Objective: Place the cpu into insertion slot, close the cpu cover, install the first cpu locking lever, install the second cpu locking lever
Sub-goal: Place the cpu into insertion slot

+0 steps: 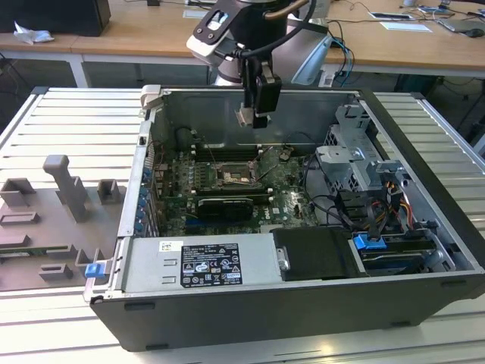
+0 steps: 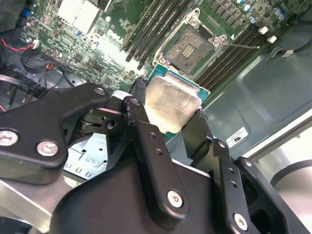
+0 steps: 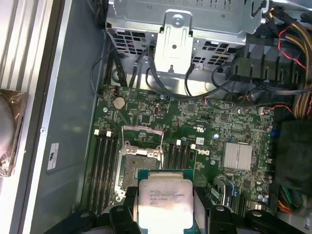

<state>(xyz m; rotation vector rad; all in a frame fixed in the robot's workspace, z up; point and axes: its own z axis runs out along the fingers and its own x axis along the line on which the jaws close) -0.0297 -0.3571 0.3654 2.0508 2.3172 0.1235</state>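
- Slatted grey worktop (image 1: 45,136) under an open computer case (image 1: 303,326).
- Grips the cpu (image 3: 163,202) by two opposite edges, claw (image 1: 254,117) clamped on it, metal face showing in both wrist views.
- Hangs above the motherboard (image 3: 219,122), clear of the uncovered socket (image 3: 139,163).

You're watching the hand (image 1: 252,117) hovering inside the open computer case (image 1: 227,322) | it's gripping the cpu (image 1: 243,116) | insertion slot (image 1: 236,179) is lying below it.

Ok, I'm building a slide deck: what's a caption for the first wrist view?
Gripper holding the cpu above the motherboard, the socket open below.
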